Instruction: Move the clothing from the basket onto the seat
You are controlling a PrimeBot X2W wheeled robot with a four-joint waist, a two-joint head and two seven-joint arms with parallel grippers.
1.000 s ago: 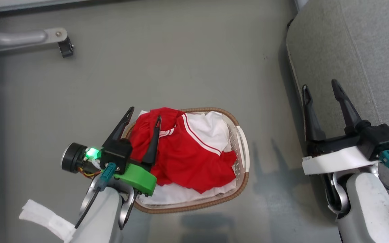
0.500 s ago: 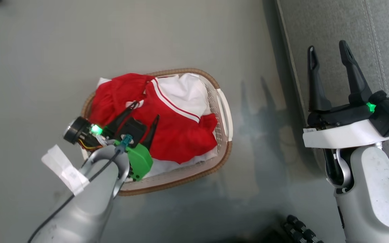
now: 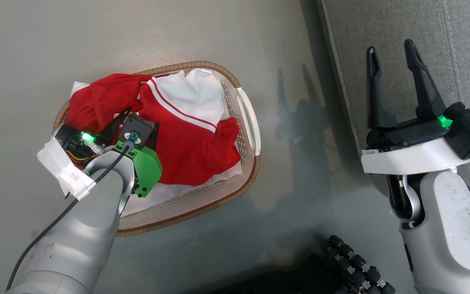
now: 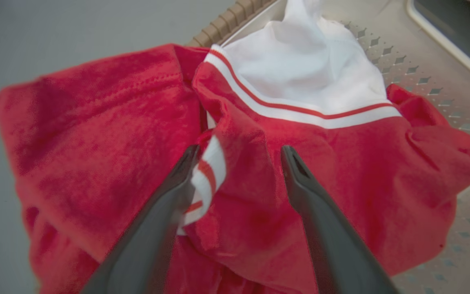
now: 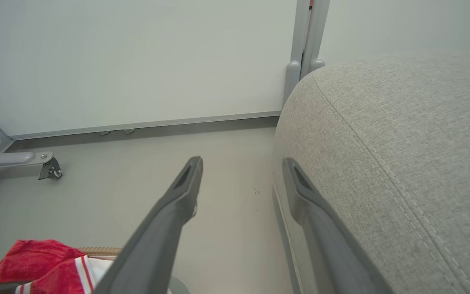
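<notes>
The left tool (image 4: 239,157) is wide open, fingers (image 4: 165,212) straddling a fold of the red clothing (image 3: 194,134) heaped in the basket (image 3: 202,65) beside the seat (image 3: 463,41). The right tool (image 3: 391,49), open and empty, hovers at the seat's edge. A second ago the left tool stood higher.

No legible text, white tape tag (image 3: 63,169) (marks blurred)

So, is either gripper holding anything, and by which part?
Nothing is held. The left gripper is open over the red fabric clothing; the right gripper is open.
</notes>
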